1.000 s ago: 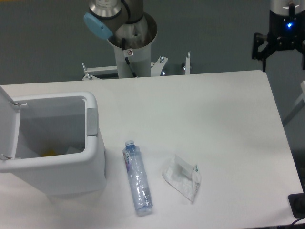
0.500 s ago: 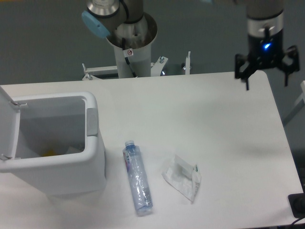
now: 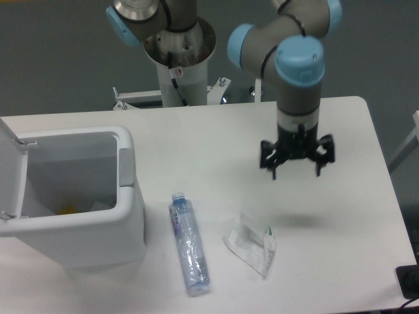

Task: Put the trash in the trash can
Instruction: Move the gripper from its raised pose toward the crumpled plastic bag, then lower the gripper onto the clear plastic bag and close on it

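Observation:
A crushed clear plastic bottle (image 3: 188,243) with a blue cap lies flat on the white table, just right of the trash can. A crumpled clear-white wrapper (image 3: 251,243) lies to the bottle's right. The trash can (image 3: 124,216) is a boxy white bin at the left with its lid swung open; something yellow and white shows inside. My gripper (image 3: 296,169) hangs above the table, up and to the right of the wrapper, fingers pointing down and spread apart with nothing between them.
The arm's base column (image 3: 180,65) stands behind the table's far edge. A dark object (image 3: 409,281) sits at the table's lower right corner. The table's right edge (image 3: 386,190) runs close to the gripper's right.
The gripper has swung from the far right corner leftward and toward the front, now hovering over the table near the wrapper. Bottle, wrapper and bin have not moved.

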Motion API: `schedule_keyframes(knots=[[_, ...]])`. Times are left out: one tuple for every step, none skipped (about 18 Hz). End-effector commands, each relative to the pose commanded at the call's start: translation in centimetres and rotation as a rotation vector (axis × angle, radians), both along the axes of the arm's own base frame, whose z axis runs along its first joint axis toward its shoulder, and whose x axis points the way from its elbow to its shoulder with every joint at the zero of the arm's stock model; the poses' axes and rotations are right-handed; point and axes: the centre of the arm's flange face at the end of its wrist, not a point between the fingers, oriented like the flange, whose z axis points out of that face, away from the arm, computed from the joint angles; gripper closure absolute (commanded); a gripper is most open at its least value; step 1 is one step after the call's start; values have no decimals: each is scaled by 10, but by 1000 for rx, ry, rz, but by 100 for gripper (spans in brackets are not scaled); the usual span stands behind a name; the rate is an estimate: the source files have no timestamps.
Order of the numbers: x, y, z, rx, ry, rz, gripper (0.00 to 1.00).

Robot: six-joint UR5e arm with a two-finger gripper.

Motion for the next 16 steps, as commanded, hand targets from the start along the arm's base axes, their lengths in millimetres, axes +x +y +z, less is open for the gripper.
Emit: schedule_keyframes(knots=[[0,3,-9,9,-24,7,0],[-1,7,-23,12,-56,33,0],[1,14,-29,18,-73,49,0],[0,21,-39,23,-93,74,0],[-1,26,-47,18,-105,78,0],[2,35,-61,7,-122,74,0],[2,38,-69,0,-130,72,0],[1,40,-72,-2,-133,71,0],[0,41,-74,-3,-135,72,0],[-1,42,-78,-4,-136,72,0],[-2,43,-83,1,-126,70,0],[0,47,-91,-1,-124,66,0],[1,50,-94,-3,-125,65,0],[1,50,-97,-6,-126,73,0],[0,49,-100,-13,-126,77,0],[0,50,-102,-19,-124,78,0]])
